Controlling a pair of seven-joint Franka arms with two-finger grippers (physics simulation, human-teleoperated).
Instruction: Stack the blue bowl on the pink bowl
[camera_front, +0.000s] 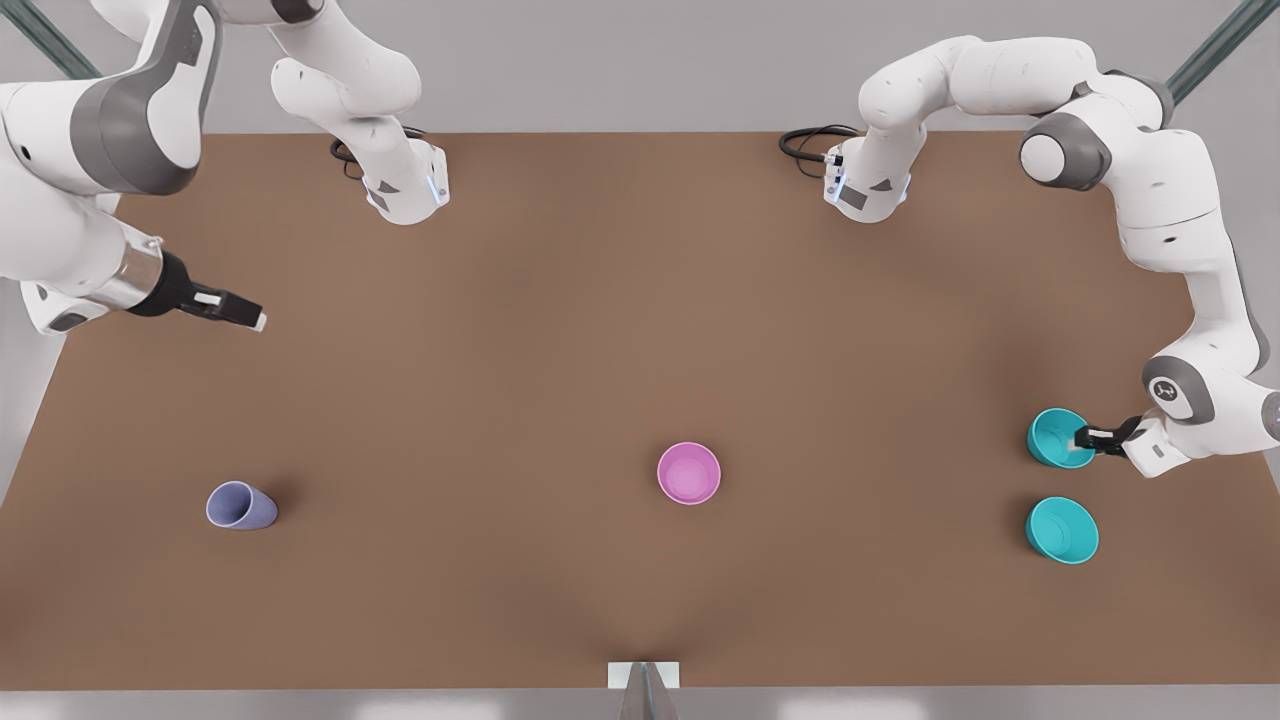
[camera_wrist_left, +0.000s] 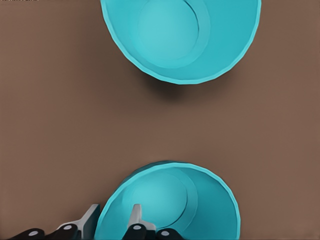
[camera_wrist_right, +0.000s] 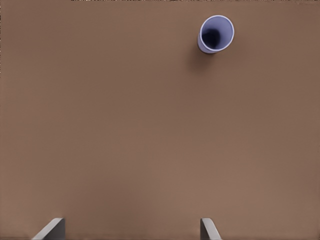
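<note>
No brand, label or readable writing was visible on any object.

The left hand (camera_front: 1080, 437) was at the front view's right side, at the rim of the blue bowl (camera_front: 1056, 437). In the left wrist view 1 finger (camera_wrist_left: 136, 216) was inside this bowl (camera_wrist_left: 172, 202) and the other was outside its wall, so the wall stood between them. The fingers seemed to be clamped on the rim, though the lower edge of that view cut off the contact and I could not be fully sure. A part of the bowl was also cut off there.

A second turquoise bowl (camera_front: 1062, 530) stood just beside the first 1, nearer to the front edge of the counter (camera_front: 500, 400), with a gap between them. In the left wrist view its rim (camera_wrist_left: 180, 37) was cut off by the frame.

The pink bowl (camera_front: 689, 473) stood upright near the middle of the counter, well apart from both turquoise bowls.

The right hand (camera_front: 245, 318) waited above the counter at the front view's left, with its fingers apart and holding nothing; the right wrist view showed only their tips (camera_wrist_right: 52, 229). A lavender-blue cup (camera_front: 241, 506) stood near the front view's left, also visible from the right wrist (camera_wrist_right: 216, 33).
</note>
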